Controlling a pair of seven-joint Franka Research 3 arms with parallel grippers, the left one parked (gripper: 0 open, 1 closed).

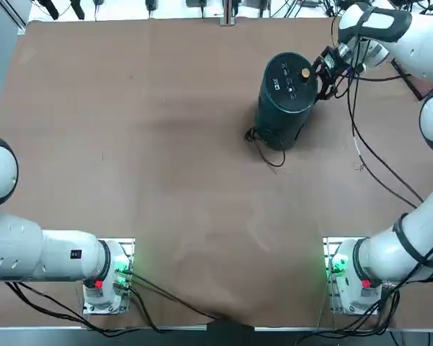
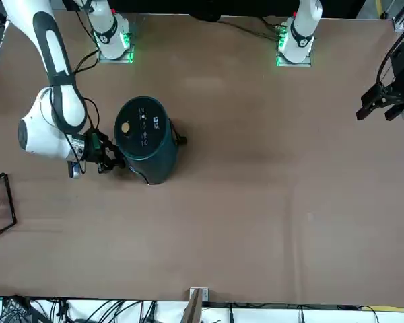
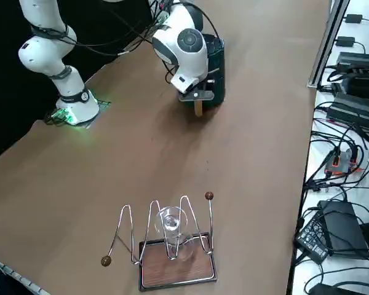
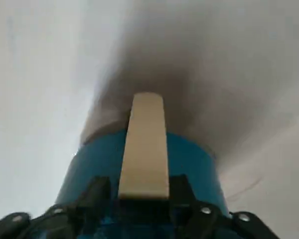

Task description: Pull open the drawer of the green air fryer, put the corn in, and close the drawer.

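The green air fryer stands upright at the far right of the table, its gold knob on top. Its drawer shows in the right wrist view as a rounded teal front, sitting flush in the body, with a flat beige handle on it. My right gripper is low against the fryer's right side. Its fingers stand on either side of the handle, open, with a small gap on one side. The gripper also shows in the right side view, the beige handle below it. The corn is out of view.
The fryer's thin black cord curls on the table toward the robot. A wooden tray with a wire rack and a glass sits at the table's right edge, beyond my right arm. The parked left gripper hangs over the far left.
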